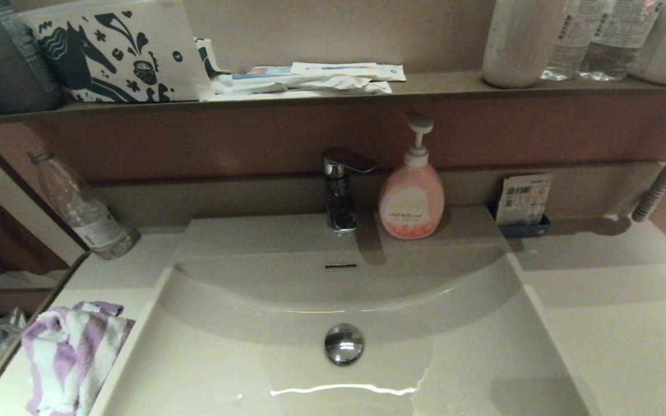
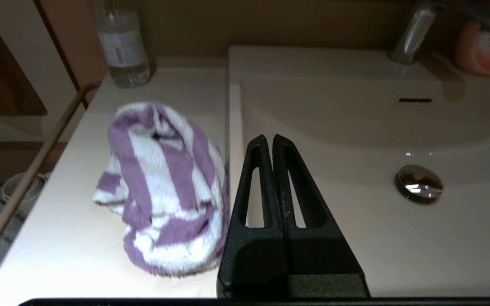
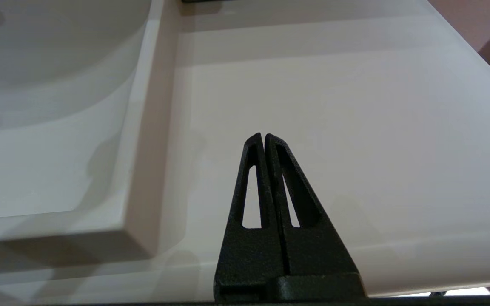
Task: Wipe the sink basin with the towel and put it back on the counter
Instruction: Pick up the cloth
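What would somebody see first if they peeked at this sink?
Probably the towel, a purple-and-white striped bundle crumpled on the counter just left of the sink basin. Next comes the pink soap bottle standing behind the basin, right of the chrome tap. The shiny round drain plug gleams in the basin's middle.

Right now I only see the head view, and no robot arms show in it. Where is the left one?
Observer: The left gripper hangs over the left edge of the sink basin, right beside the towel, with its jaws shut and holding nothing.
Operator: And the right one?
Observer: The right gripper hovers over the counter to the right of the basin, and its jaws are also shut and hold nothing.
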